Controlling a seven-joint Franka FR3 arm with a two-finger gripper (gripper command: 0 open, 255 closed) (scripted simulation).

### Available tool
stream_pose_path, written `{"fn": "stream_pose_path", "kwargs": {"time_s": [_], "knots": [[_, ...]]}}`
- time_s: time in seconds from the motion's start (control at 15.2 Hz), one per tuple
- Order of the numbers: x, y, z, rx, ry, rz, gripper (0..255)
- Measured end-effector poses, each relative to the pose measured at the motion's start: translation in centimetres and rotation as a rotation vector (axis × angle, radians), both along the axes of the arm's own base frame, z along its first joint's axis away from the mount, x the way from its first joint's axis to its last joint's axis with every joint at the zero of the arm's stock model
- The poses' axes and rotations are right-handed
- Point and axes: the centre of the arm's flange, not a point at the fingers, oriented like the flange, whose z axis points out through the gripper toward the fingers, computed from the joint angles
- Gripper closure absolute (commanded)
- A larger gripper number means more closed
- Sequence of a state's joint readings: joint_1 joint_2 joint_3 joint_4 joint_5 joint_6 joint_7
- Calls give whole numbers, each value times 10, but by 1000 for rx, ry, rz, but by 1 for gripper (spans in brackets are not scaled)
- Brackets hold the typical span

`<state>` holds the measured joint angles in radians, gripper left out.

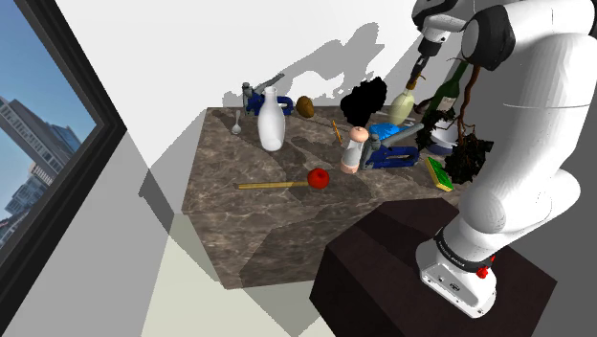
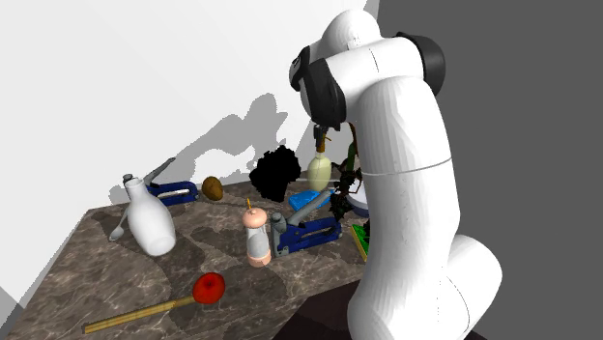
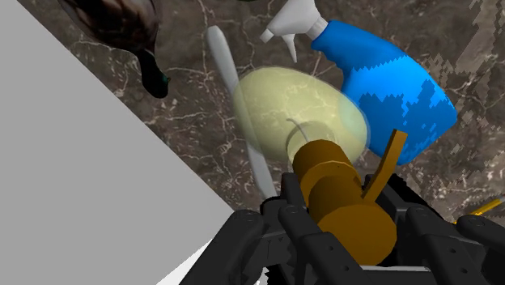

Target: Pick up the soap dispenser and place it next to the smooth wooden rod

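The soap dispenser (image 1: 403,103) (image 2: 319,170) is a pale yellow-green bottle (image 3: 295,113) with a brown pump top (image 3: 340,194). It stands upright at the back of the marble table (image 1: 249,220), just behind a blue spray bottle (image 3: 388,81) (image 1: 390,129). My gripper (image 1: 421,69) (image 2: 320,137) (image 3: 340,223) comes down from above and is shut on the pump top. I cannot tell whether the bottle's base touches the table. A thin wooden rod (image 1: 270,184) (image 2: 135,315) with a red head (image 1: 318,177) lies flat near the table's front edge, well away from the dispenser.
Around the dispenser stand a dark wine bottle (image 1: 450,91), a black shape (image 1: 364,99), a dark plant (image 1: 469,158), a blue stapler (image 1: 394,155) and a pink bottle (image 1: 354,149). A white jug (image 1: 271,120) stands further along. A short orange stick (image 1: 336,129) lies behind the pink bottle.
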<state>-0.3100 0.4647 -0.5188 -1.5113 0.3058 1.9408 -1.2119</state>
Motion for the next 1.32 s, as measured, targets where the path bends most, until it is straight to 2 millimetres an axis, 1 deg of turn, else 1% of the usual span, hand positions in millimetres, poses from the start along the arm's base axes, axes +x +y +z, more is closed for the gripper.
{"fn": "stream_pose_path", "kwargs": {"time_s": [0.2,0.92,1.19,1.25,1.32], "knots": [[0,0,11,0,0,0,255],[0,0,70,0,0,0,255],[-1,0,86,0,0,0,255],[1,6,88,0,0,0,255],[3,17,89,0,0,0,255]]}}
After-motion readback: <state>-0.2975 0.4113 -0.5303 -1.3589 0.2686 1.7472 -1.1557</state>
